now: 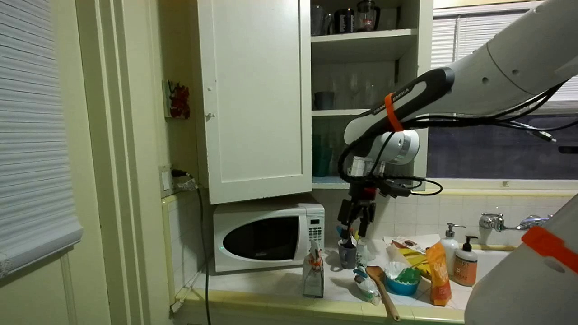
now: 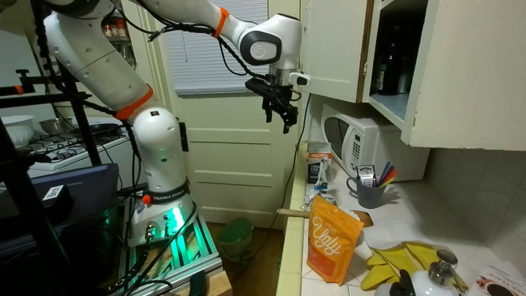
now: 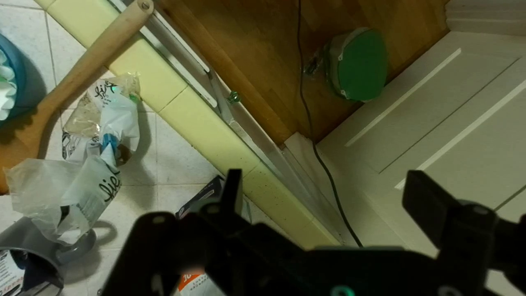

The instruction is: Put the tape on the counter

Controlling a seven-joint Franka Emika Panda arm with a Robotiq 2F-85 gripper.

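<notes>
No roll of tape can be made out. A small black-and-white package (image 2: pixel 365 174) stands in the grey mug (image 2: pixel 371 196) with several coloured sticks; I cannot tell if it is the tape. The mug shows in the wrist view (image 3: pixel 31 236) at the lower left, package inside. The counter (image 2: pixel 415 222) is the pale tiled worktop with a yellowish front edge; it also shows in an exterior view (image 1: pixel 266 285). My gripper (image 3: pixel 323 172) is open and empty, pointing down. In both exterior views (image 1: pixel 354 231) (image 2: pixel 277 126) it hangs above counter level, near the front edge.
A microwave (image 1: pixel 262 239) stands under an open cupboard door (image 1: pixel 257 99). On the counter are a box (image 2: pixel 319 164), a plastic bag (image 3: pixel 119 115), a wooden spatula (image 3: pixel 90 61), a blue bowl (image 1: pixel 402 287), an orange pouch (image 2: pixel 331 238), yellow gloves (image 2: pixel 398 263) and soap bottles (image 1: pixel 465 266).
</notes>
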